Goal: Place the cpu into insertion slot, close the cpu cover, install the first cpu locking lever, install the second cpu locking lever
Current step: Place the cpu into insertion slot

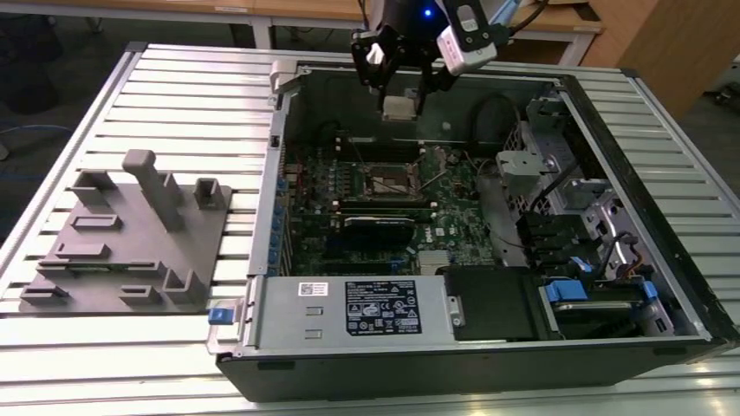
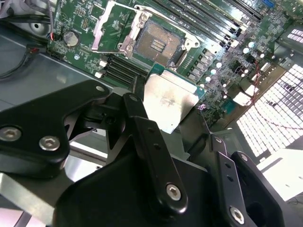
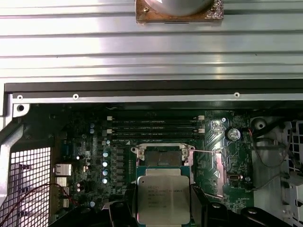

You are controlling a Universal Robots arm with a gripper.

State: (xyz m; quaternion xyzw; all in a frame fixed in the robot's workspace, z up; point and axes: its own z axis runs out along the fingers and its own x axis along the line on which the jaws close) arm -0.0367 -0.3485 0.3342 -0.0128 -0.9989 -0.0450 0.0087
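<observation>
My gripper hangs over the far part of the open computer case, shut on the cpu. The cpu is a flat square chip; its silver top shows between the black fingers in both wrist views, its print only in the first. The insertion slot lies below on the green motherboard, with its dark centre bare. The cpu is well above the slot and touches nothing. The cpu cover is flipped open beside the slot. The cpu hides the slot's near edge in the first wrist view.
The case lies on a slatted metal table. A grey fixture block stands at the exterior view's left. Memory sticks, a power supply, black cables and a drive cage surround the slot.
</observation>
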